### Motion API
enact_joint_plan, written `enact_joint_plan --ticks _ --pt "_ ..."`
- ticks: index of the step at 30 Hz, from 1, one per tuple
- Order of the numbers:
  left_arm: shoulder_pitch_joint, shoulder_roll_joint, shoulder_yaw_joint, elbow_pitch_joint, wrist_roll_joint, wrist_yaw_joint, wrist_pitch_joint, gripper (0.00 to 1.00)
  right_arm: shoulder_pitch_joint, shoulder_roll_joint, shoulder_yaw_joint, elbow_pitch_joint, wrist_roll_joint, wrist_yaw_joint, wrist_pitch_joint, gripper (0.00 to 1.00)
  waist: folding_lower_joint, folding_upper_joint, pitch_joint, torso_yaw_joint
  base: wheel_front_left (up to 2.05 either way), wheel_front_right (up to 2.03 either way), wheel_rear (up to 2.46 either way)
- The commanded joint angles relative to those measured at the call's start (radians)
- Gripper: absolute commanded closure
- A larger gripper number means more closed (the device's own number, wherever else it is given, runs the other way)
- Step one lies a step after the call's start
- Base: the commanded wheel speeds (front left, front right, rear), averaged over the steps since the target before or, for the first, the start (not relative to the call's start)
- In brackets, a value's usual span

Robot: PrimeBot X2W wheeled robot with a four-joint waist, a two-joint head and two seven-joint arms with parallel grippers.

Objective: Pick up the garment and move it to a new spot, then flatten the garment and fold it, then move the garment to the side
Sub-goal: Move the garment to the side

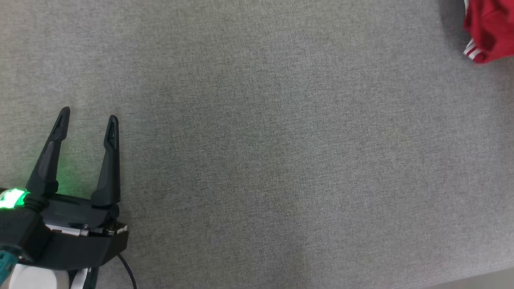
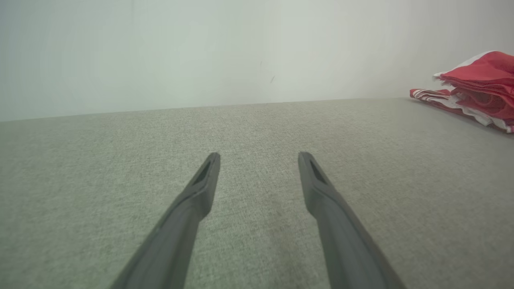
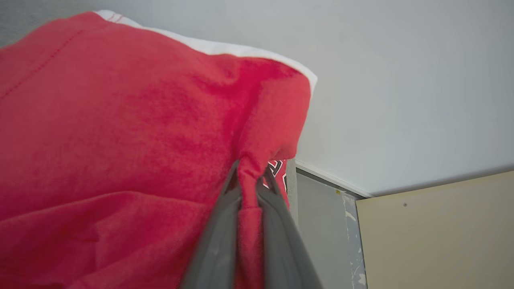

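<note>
Red cloth of the garment (image 3: pixel 120 120) is pinched in the right claw (image 3: pixel 252 172) (black-and-white lettering (image 3: pixel 277 166) peeks just beside it). The left claw (image 1: pixel 89 114) stands spread over the grey desk (image 1: pixel 257 160), well apart from the garment at the far right.

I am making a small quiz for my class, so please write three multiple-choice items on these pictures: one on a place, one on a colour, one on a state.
1. Where does the shirt lie in the head view?
A. lower left
B. top right corner
C. centre

2. What colour is the surface under the left gripper?
A. grey
B. blue
C. brown

3. How is the right gripper?
A. open, empty
B. shut, empty
C. shut on the shirt

Answers:
1 B, the red cloth sits at that view's top right edge.
2 A, the woven cover is grey all over.
3 C, the right wrist view shows both fingers pinching a red fold.
</note>
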Motion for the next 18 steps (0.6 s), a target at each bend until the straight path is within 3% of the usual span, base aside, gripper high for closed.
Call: enact_joint_plan --ticks 1,11,13,18 --pt "-0.004 0.007 0.001 -0.013 0.000 0.006 0.004 0.00 -0.019 -0.012 -0.001 0.011 -0.004 0.000 -0.002 1.00 -0.0001 -0.0002 0.011 -0.004 0.00 0.00 0.00" --pt "0.006 0.013 -0.004 -0.058 -0.004 0.015 0.012 0.00 -0.092 -0.033 0.015 0.110 -0.054 0.000 0.008 1.00 -0.0001 -0.0002 0.032 0.015 0.00 0.00 0.00" --pt "0.005 0.011 -0.005 -0.057 -0.005 0.016 0.010 0.00 -0.104 -0.021 0.006 0.126 -0.060 0.000 -0.005 0.02 -0.0001 -0.0002 0.035 0.020 0.00 0.00 0.00" --pt "0.008 0.010 -0.003 -0.041 -0.009 0.023 0.000 0.00 -0.125 -0.003 -0.019 0.158 -0.119 0.000 -0.062 0.00 -0.0001 -0.0002 0.027 0.026 0.00 0.00 0.00"
